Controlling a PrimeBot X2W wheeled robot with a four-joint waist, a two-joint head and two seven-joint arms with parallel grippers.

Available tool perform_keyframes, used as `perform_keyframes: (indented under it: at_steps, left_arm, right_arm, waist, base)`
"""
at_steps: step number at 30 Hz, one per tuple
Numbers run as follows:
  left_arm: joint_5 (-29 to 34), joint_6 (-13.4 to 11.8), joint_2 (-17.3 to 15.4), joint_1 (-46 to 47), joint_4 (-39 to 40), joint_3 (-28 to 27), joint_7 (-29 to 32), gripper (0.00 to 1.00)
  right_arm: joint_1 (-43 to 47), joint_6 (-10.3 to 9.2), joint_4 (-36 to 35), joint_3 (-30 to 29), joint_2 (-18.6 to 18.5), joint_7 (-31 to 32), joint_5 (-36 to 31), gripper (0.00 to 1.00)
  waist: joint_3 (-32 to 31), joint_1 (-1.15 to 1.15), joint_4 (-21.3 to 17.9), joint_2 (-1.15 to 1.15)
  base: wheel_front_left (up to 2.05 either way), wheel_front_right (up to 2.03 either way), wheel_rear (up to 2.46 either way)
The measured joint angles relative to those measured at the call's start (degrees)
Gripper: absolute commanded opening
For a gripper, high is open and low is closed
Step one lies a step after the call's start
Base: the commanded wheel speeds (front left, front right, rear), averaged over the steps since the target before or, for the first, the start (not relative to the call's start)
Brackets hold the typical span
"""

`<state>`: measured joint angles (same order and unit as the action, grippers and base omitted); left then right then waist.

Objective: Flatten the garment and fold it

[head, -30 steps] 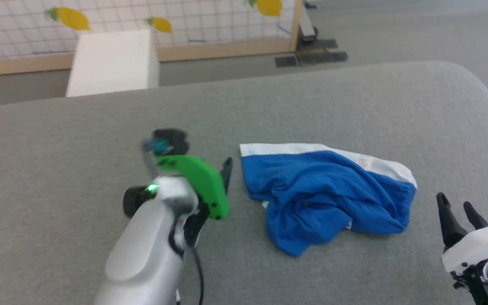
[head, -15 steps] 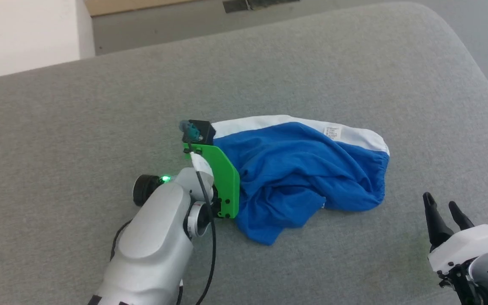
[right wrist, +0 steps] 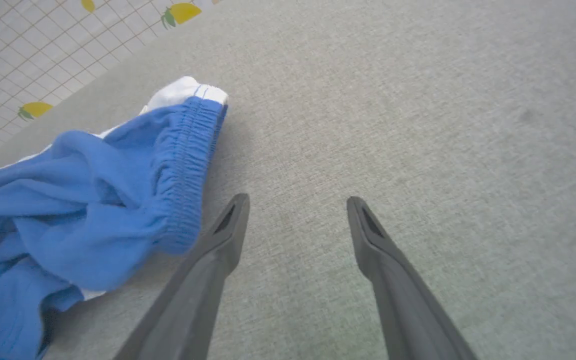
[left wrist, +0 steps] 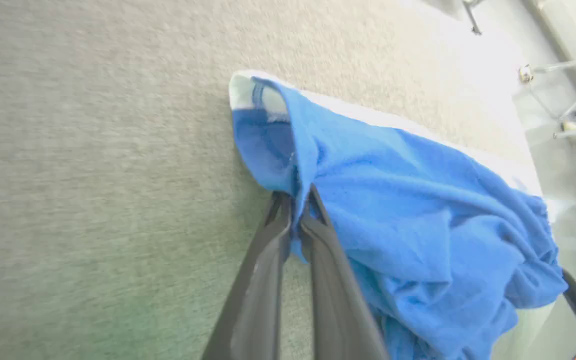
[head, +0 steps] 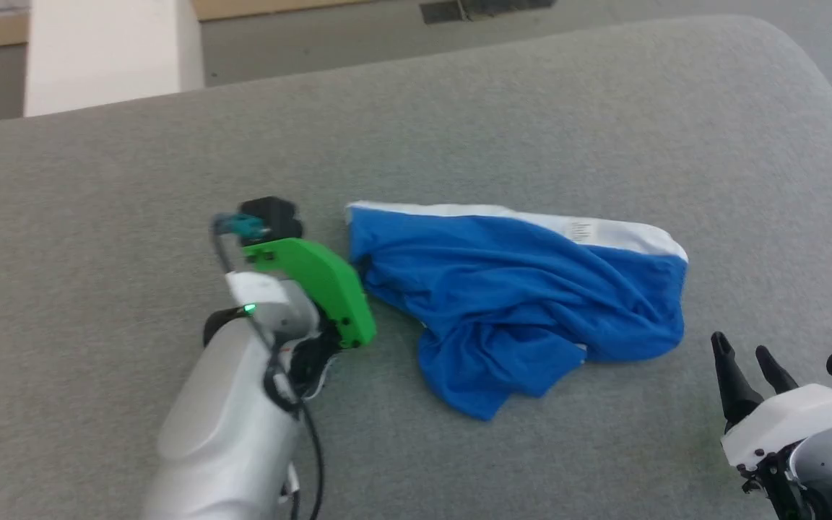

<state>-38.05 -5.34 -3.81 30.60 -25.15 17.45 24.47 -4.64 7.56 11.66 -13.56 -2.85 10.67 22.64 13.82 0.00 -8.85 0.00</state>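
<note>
The garment (head: 524, 289), a rumpled heap of bright blue cloth, lies on the grey padded surface (head: 459, 130) between the two sets of jaws. Its near left edge is caught in one pair and its right end lies just beside the other. A white band (head: 625, 235) runs along the garment's far edge, on the side away from both grippers, and a small printed label (head: 583, 231) sits on the band toward its right end. The left gripper (left wrist: 296, 200) has its jaws pressed together on a fold of the blue cloth. In the left wrist view a strip of cloth shows in the narrow gap between the two dark fingers. The white-trimmed corner stands up just past their tips, and the rest of the cloth spreads off to the right of them. A green bracket (head: 315, 278) on that wrist sits directly behind the pinch. The right gripper (right wrist: 298, 200) holds its jaws wide apart with nothing between them but bare grey surface. The garment's gathered elastic hem (right wrist: 188, 170) lies just off the outer side of its left finger; whether they touch I cannot tell. Far beyond both pairs of jaws, past the far edge of the surface, stands a white block (head: 105, 50).
</note>
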Motion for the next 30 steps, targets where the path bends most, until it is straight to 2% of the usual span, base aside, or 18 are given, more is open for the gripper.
perform_keyframes:
  at_steps: [5,9,14,15,16,21,24,27,30]
  left_arm:
    - [-1.83,-1.10,-1.74,-7.58,8.70,-2.57,-1.47,0.00]
    - [-3.47,-3.85,-1.92,-17.31,15.69,-3.75,-1.27,0.00]
    - [-5.02,-6.17,-1.60,-28.28,18.70,-2.57,0.66,0.00]
    - [-5.10,-6.39,-1.55,-29.38,18.89,-2.03,0.75,0.46]
    - [-5.41,-6.44,-1.42,-29.95,19.31,-1.93,0.66,1.00]
    - [-4.90,-7.87,-2.53,-29.83,23.08,-3.43,-0.55,1.00]
    - [-0.18,-9.42,-7.62,-28.38,25.63,-3.94,-0.29,1.00]
    - [4.39,-9.59,-12.07,-24.28,25.75,-2.55,2.15,1.00]
    - [7.43,-8.59,-13.91,-19.33,23.90,0.69,5.43,1.00]
  right_arm:
    - [0.87,0.00,-0.49,-0.02,-0.02,0.70,-0.12,1.00]
    - [1.55,0.00,-0.98,0.00,0.01,1.13,-0.42,1.00]
    - [2.08,0.00,-1.38,0.44,0.01,1.53,-0.40,1.00]
    - [2.13,0.00,-1.38,0.60,0.00,1.69,-0.40,1.00]
    - [2.14,0.00,-1.38,0.73,0.01,1.77,-0.38,1.00]
    - [2.15,0.00,-1.43,1.08,0.01,1.93,-0.38,1.00]
    - [2.14,0.00,-1.55,1.20,0.01,2.02,-0.40,1.00]
    - [2.14,0.00,-1.71,1.14,0.01,2.03,-0.40,1.00]
    - [2.14,0.00,-1.76,1.20,0.01,2.26,-0.40,1.00]
  waist:
    - [-2.08,0.00,3.36,0.00]
    - [-3.62,0.00,6.50,0.00]
    - [-5.22,0.00,10.33,0.00]
    - [-5.52,0.00,11.03,0.00]
    - [-5.81,0.00,11.64,0.00]
    - [-7.22,0.00,13.51,0.00]
    - [-7.88,0.00,13.81,0.00]
    - [-7.69,0.00,13.64,0.00]
    - [-7.22,0.00,13.27,0.00]
  base:
    - [0.00,0.00,0.00]
    - [0.00,0.00,0.00]
    - [0.00,0.00,0.00]
    - [0.00,0.00,0.00]
    - [0.00,0.00,0.00]
    - [0.00,0.00,0.00]
    - [0.00,0.00,0.00]
    - [0.00,0.00,0.00]
    - [0.00,0.00,0.00]
